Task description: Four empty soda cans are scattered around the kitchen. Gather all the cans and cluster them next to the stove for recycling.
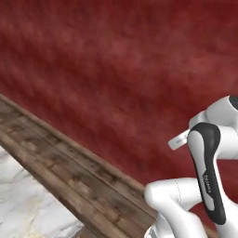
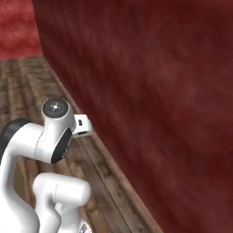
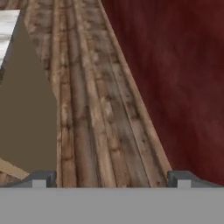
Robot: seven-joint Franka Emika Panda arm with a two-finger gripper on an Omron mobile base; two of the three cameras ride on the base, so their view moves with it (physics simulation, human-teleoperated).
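I'm facing a dark red wall (image 1: 130, 69) with a wooden plank floor (image 3: 87, 109) along its foot. My jaws (image 3: 111, 179) stand wide apart with nothing between them, aimed down the boards. A marble-topped desk (image 1: 23, 200) sits to the left, its plain tan side (image 3: 26, 122) close by. I can't see any soda cans or the stove from here, and I can read no writing anywhere.

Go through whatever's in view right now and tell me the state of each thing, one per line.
End effector: open, holding nothing, pointing along the floor.
Wood floor: bare planks running beside the wall.
Red wall: upright, meeting the floor.
Marble-topped counter: standing at the edge of the hand view.
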